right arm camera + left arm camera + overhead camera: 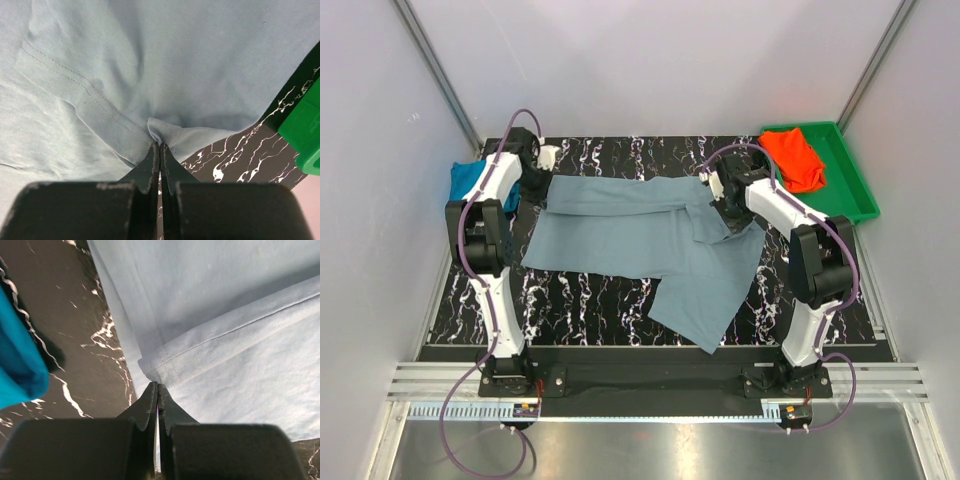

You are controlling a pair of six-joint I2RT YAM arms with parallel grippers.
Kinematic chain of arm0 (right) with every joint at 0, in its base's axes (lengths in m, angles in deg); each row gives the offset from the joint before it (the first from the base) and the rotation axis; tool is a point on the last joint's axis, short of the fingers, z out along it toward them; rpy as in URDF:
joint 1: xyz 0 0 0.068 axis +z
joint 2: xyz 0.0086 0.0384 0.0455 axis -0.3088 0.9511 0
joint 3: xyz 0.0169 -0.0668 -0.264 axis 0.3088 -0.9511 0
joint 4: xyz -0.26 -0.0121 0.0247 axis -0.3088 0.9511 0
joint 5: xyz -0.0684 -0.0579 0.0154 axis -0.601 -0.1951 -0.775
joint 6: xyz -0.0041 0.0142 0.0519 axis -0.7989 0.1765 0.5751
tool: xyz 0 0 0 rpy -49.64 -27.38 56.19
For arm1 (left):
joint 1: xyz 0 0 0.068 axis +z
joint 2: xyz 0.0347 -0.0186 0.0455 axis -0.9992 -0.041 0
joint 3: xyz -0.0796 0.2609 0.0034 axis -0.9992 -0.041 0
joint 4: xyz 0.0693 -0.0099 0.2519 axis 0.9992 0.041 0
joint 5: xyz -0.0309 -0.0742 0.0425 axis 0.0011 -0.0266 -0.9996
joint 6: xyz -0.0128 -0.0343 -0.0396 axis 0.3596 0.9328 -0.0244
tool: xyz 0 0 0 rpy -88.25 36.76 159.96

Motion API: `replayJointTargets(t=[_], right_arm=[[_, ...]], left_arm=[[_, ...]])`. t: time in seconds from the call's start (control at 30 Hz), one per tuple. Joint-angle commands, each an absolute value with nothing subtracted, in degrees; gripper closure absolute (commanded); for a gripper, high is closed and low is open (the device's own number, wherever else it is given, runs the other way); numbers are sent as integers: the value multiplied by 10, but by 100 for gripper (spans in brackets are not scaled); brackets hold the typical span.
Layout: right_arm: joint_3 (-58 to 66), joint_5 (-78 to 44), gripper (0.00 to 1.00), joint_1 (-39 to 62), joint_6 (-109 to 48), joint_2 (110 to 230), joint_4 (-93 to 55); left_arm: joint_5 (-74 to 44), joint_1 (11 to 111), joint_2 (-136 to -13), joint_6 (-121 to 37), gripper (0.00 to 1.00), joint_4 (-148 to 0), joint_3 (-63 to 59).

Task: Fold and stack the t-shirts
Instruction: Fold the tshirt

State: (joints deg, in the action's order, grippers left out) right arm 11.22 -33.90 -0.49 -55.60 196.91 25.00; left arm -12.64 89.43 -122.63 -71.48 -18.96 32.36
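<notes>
While the grey-blue t-shirt (630, 235) is lying spread across the middle of the black marbled table (590, 300), it is being gripped at two places. A hemmed corner at its far left edge is being pinched by the left gripper (157, 390), whose jaws are being held tight together with only that bit of cloth between the tips. On the far right side, a puckered fold of the same shirt, just beside a stitched seam, is being clamped by the right gripper (160, 147), its jaws likewise being pressed closed on the fabric. A lower flap of the shirt is being left trailing toward the near edge. The teal-blue t-shirt (470, 180) is being kept bunched at the table's left edge, just beside the left arm. The orange-red t-shirt (795, 160) is being held crumpled inside the green tray (850, 180) at the far right corner.
</notes>
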Motion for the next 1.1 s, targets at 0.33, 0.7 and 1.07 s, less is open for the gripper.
replayJointTargets(t=[0.33,0.7,1.07], right_arm=[[73,-321,100,-14,-563,1933,244],[75,-320,61,-16,-558,1924,232],[192,-298,34,-46,-522,1969,239]], left_arm=[[-118,898,-1200,-688,96,-176,305],[-141,898,-1184,-660,54,-182,333],[-97,862,-1306,-673,53,-152,519]])
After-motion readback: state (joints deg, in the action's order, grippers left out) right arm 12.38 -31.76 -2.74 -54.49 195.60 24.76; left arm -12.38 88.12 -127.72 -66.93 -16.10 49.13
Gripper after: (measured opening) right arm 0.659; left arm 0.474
